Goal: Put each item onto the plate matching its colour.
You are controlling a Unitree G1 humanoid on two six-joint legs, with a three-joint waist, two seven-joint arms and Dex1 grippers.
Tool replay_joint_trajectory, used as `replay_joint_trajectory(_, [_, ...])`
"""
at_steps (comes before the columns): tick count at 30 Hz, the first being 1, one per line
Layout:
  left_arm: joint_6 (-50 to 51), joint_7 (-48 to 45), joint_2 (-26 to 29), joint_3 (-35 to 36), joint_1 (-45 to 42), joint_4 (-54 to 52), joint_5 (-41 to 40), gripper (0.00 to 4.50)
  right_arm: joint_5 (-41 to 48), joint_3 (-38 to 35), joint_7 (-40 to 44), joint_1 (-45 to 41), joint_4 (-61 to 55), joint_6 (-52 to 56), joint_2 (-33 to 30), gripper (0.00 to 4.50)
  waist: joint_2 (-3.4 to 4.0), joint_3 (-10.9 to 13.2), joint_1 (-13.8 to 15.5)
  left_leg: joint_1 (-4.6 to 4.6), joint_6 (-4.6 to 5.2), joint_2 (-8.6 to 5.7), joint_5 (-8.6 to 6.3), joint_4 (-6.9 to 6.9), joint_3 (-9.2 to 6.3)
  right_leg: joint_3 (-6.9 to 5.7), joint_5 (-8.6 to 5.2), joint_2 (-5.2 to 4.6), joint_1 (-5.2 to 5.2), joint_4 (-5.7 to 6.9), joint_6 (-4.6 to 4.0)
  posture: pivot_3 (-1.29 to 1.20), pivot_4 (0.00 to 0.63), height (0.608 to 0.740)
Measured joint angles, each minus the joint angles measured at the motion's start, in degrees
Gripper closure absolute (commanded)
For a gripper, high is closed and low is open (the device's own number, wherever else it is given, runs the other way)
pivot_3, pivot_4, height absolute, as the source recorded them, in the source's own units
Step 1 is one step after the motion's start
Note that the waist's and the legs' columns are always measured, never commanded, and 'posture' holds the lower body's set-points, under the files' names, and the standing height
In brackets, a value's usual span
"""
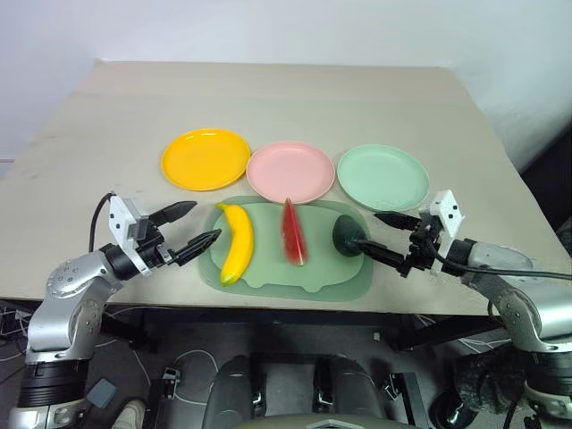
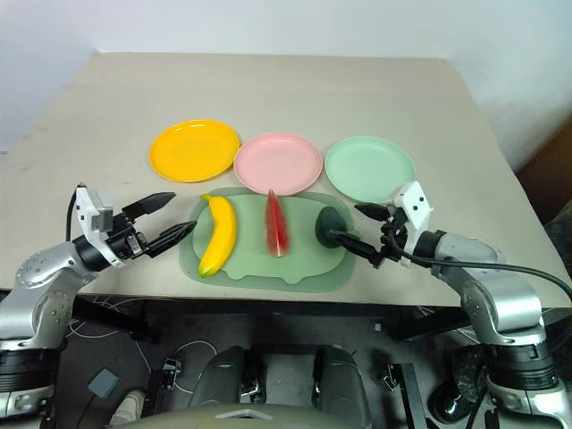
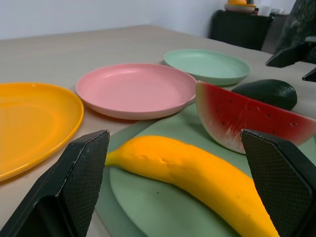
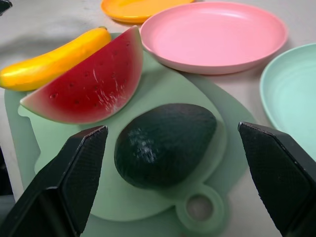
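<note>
On a green mat (image 1: 295,275) near the table's front edge lie a yellow banana (image 1: 236,241), a red watermelon slice (image 1: 292,232) with green rind and a dark green avocado (image 1: 348,237). Behind the mat stand a yellow-orange plate (image 1: 206,158), a pink plate (image 1: 290,171) and a mint green plate (image 1: 382,176), all bare. My left gripper (image 1: 193,227) is open just left of the banana, which lies between its fingers (image 3: 84,177) in the left wrist view. My right gripper (image 1: 386,235) is open just right of the avocado (image 4: 163,143), not touching it.
The beige table (image 1: 268,98) stretches bare behind the plates. Its front edge runs just below the mat. Cables lie on the floor under the table.
</note>
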Motion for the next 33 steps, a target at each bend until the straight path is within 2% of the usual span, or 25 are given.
replay_joint_trajectory(10, [1.8,0.6,-0.2,-1.4,-1.9,-1.1,-0.2,0.05,-0.6,4.1,-2.0,-7.5,3.3,10.3,-1.5,0.00,0.00,0.0,-0.1,-0.01,-0.03,-0.01,0.02,0.00,0.02,0.00,0.00,-0.01,0.00,0.00,0.00,0.00,0.150,0.695])
replay_joint_trajectory(21, [2.8,0.4,-0.1,-1.4,-1.8,-1.8,-0.3,0.05,0.2,9.1,-6.2,-14.3,6.2,21.7,4.5,0.00,0.00,0.0,0.0,-0.03,-0.04,-0.02,0.03,0.01,0.02,-0.01,0.01,-0.02,-0.01,0.01,0.00,0.00,0.150,0.695])
replay_joint_trajectory(30, [2.3,-0.7,-0.1,-1.5,-2.9,-0.4,0.0,0.05,0.0,9.4,-7.6,-16.0,7.8,22.8,6.5,0.00,0.00,0.0,-0.1,-0.03,-0.05,-0.05,0.03,0.00,0.03,-0.01,0.00,0.01,-0.02,0.01,0.00,0.00,0.150,0.695])
replay_joint_trajectory(33, [1.4,-1.3,0.4,-1.5,-3.0,0.5,0.9,0.00,-1.1,9.9,-7.6,-16.1,7.8,22.2,6.4,0.57,0.00,0.0,-0.1,-0.03,-0.05,-0.04,0.03,0.00,0.03,-0.01,0.00,0.00,-0.03,0.01,0.01,0.00,0.150,0.695])
